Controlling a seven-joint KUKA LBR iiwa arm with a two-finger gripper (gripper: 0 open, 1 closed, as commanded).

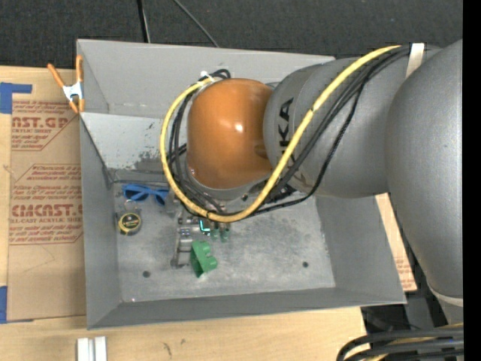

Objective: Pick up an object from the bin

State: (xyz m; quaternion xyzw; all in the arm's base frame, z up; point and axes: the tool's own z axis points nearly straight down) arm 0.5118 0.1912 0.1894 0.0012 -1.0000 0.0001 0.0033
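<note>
Gripper hangs below the arm's orange cover, low over the floor of the bin, left of the middle and near the bin's lower wall as you look at it. You can't tell whether it is spread or pressed together. Right beside it you see a small green block, tilted on the floor. Toward the bin's left wall lie blue sunglasses and, just below them, a little round tape measure.
</note>
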